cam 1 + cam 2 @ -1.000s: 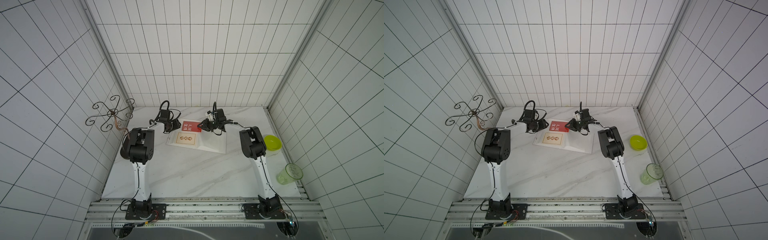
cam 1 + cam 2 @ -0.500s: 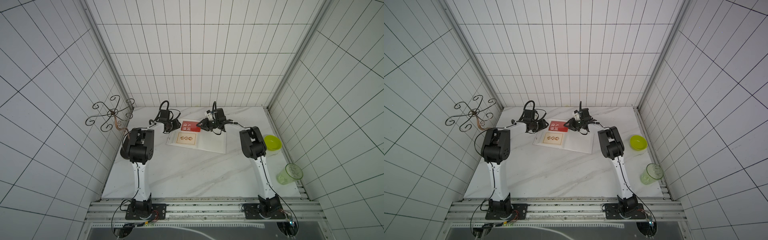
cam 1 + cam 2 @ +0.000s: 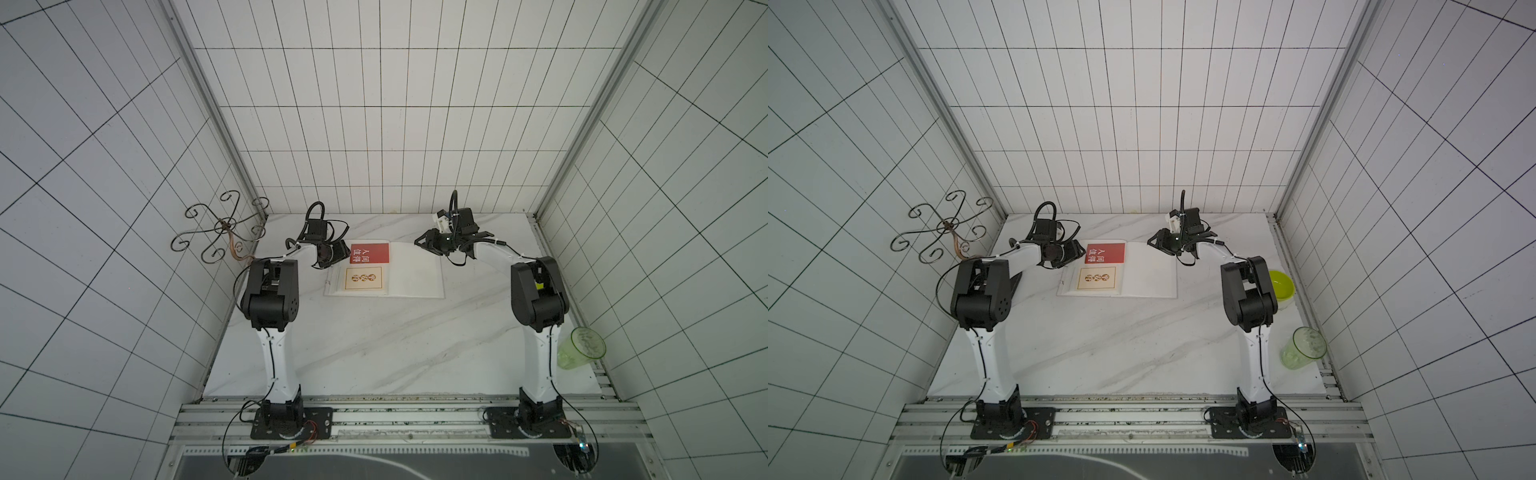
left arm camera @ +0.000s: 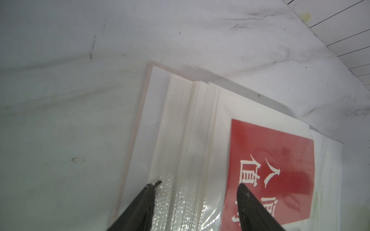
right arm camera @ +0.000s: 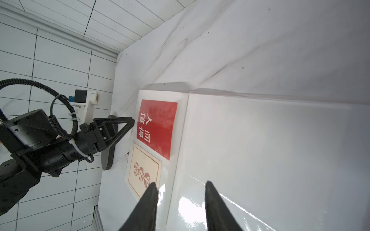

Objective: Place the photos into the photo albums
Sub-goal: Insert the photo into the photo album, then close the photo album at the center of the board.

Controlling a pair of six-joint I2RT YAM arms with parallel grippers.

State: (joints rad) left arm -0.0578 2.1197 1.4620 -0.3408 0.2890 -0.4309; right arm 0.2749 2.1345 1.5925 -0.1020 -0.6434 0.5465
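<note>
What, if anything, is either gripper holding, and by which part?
Nothing is held. The left gripper stands open at the photo album's left edge; the right gripper is open over its blank page.

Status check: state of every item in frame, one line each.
photo album: open, lying flat.
red photo: flat on the page nearer the left arm, far half.
cream photo: flat on the same page, next to the red one.
left tool: open, empty, at the album's edge.
right tool: open, empty, over the blank page.
green cup: upright.
green bowl: upright.
</note>
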